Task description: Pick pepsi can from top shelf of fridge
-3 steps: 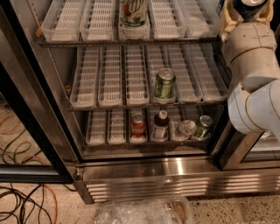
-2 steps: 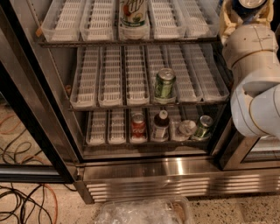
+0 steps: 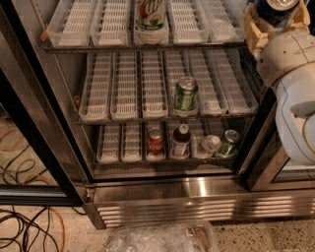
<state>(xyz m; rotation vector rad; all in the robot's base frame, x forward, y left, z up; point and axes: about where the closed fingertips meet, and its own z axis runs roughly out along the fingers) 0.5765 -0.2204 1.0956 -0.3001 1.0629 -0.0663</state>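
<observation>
The robot's white arm (image 3: 295,98) stands bent at the right edge of the fridge (image 3: 197,197), with its gripper (image 3: 276,18) in the upper right corner, clamped around the pepsi can (image 3: 272,9). The can sits roughly upright, silver lid upward, just right of the top shelf (image 3: 118,47).

The single camera sits high and close behind the gripper (image 3: 277,18), tilted steeply down into the open fridge (image 3: 162,193). The gripper, clasped around the pepsi can (image 3: 273,7), fills the upper right corner. The top shelf (image 3: 98,47) lies to its left, the lower racks and floor (image 3: 44,231) below it.
</observation>
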